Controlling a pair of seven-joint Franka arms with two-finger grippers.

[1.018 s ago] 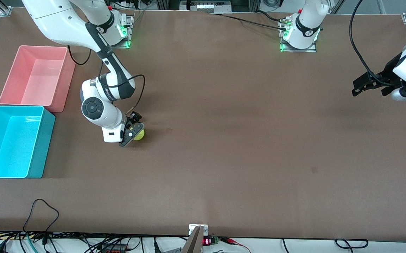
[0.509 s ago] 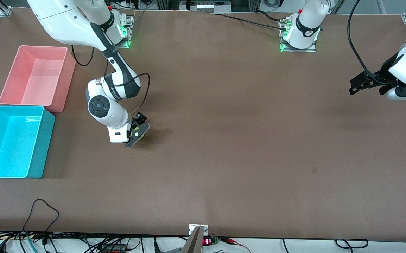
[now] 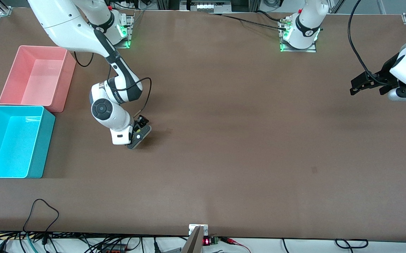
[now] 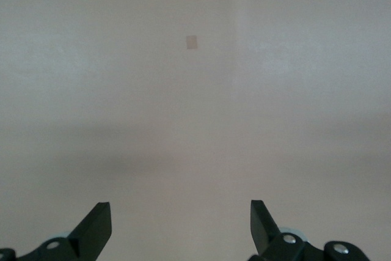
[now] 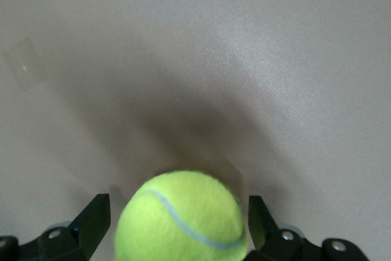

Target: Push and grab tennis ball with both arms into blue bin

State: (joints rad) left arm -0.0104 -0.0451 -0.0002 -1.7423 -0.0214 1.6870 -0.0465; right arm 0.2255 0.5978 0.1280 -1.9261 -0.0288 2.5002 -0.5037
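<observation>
Right tool (image 3: 138, 135) of mine stands low on the brown table (image 3: 245, 140), fingers spread, the fuzzy yellow-green tennis ball (image 5: 182, 218) between them, not yet pinched. Bright cyan-blue rectangular plastic bin (image 3: 30, 174) lies toward my right arm's end. My left tool (image 4: 181, 229) waits open, well apart. Only the right wrist view shows the ball clearly.

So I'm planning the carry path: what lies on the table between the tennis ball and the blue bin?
Only bare table; the front view shows nothing on it between the tennis ball, framed by the right gripper, and the blue bin.
</observation>
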